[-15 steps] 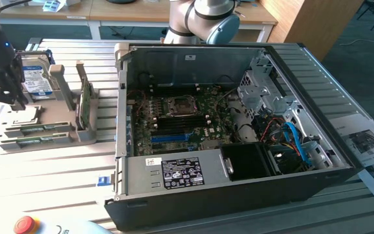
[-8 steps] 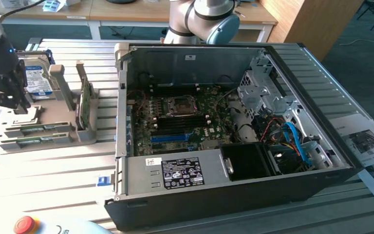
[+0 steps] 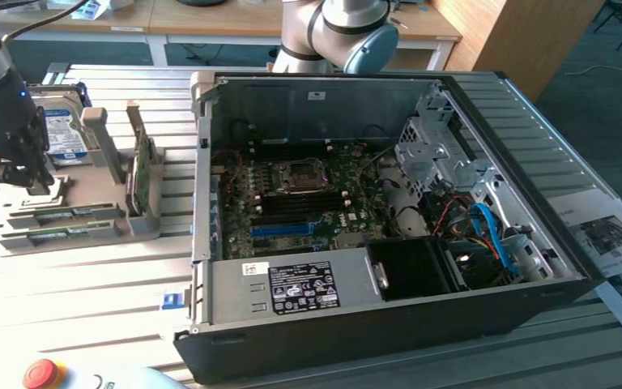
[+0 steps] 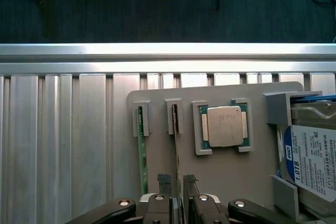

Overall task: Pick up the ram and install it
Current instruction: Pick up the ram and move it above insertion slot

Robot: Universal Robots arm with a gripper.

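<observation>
Wrist view: gripper low over the gray parts holder, jaws parted, finger pads above the ram. Small gap shows between the pads and the stick, the fingers still above it, not yet around it. The ram stands on edge in its slot, one end in a gray bracket. A second ram stick sits parallel just beside it, farther from the CPU. The CPU lies flat in its own pocket; the hard drive is at the holder's far end.

Exterior view: gripper is at the exterior view's left, over the same holder, well apart from the open PC case. Motherboard lies inside the case with a blue slot showing. A green expansion card stands upright between the gripper and the case. All of it rests on the slatted metal table.
</observation>
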